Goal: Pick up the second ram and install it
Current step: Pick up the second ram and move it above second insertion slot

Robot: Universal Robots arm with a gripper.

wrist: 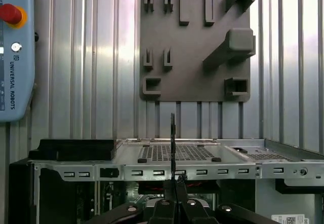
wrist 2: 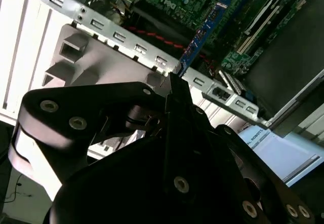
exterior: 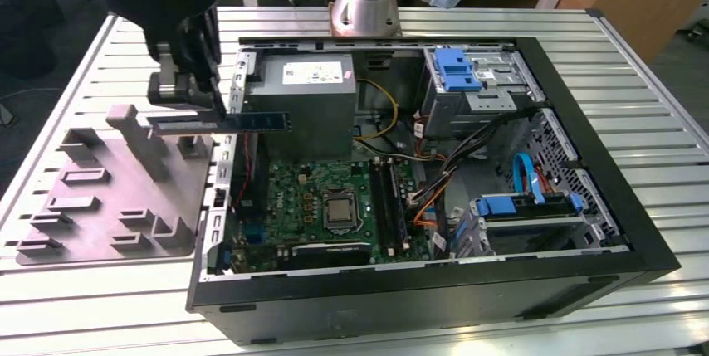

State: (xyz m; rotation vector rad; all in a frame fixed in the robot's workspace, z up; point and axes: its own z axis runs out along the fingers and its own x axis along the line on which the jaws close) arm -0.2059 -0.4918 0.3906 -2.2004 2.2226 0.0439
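From my station I see one ribbed metal surface carrying everything. On it lies one open black computer case, and at nine o'clock of the case in the exterior view sits one grey parts tray; in the first wrist view the same tray lies flat on the ribs beyond the case wall. I count one teach pendant lying beside it there.

Inside the case there is one grey power supply toward twelve o'clock, one green motherboard at six o'clock of it, and two blue drive brackets, one far and one near.

My one tool hangs over the gap between tray and case, its fingers pressed onto the second ram, pinching it near its middle. That is the one stick I can count in the air, clear of the tray and well above the motherboard. In the exterior view its long axis runs level from nine to three o'clock, one end crossing the case wall and pointing at the power supply.

In the second wrist view the tool holds the second ram stretching away over the board. In the first wrist view the tool grips it edge-on, a thin dark line.
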